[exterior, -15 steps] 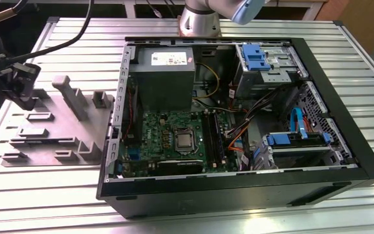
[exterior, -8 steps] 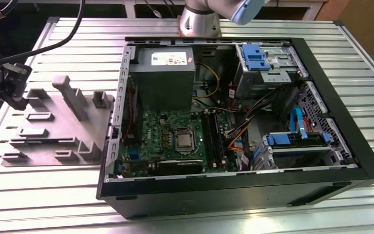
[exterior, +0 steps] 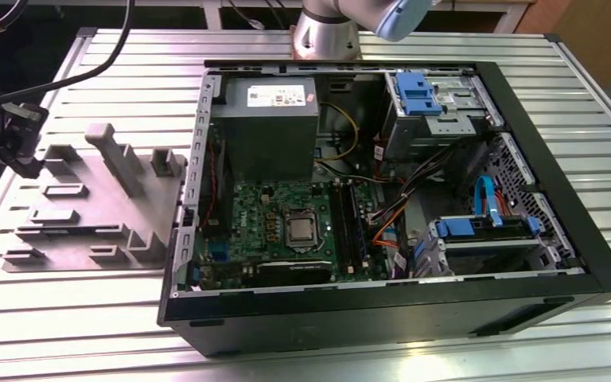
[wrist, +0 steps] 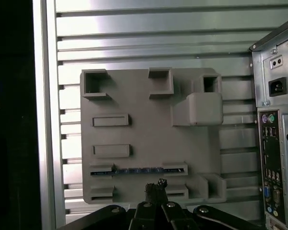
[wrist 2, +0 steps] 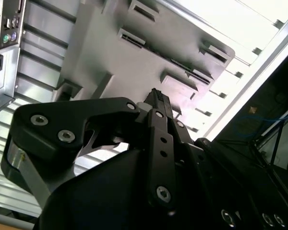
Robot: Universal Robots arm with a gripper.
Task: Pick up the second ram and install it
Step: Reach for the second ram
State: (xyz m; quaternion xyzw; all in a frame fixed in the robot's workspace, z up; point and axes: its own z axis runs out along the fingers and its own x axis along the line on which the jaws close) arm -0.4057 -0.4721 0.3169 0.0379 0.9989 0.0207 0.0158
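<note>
- One gripper (wrist: 156, 184) hangs above the grey plastic fixture (wrist: 134, 139), by the row of blocks that holds the memory stick. In both wrist views its two fingers are pressed together at the tips, closed on each other.
- The second ram (wrist: 139, 170) stands on its long edge in the fixture. It is a dark blue-black strip bridging two low grey blocks, and the fingertips are well above it, not touching it.
- In the exterior view the fixture lies on the slatted metal table (exterior: 157, 79) at the exterior view's left, just beside the open computer case (exterior: 391, 318). The gripper hovers over the fixture's left side.
- Inside the case the green board (exterior: 274, 215) lies flat. The grey power-supply box (exterior: 268, 135) sits on its far side and the long black slots (exterior: 346, 231) run along its right.
- The case's rear panel (wrist: 273, 143), with its ports, faces the fixture.
</note>
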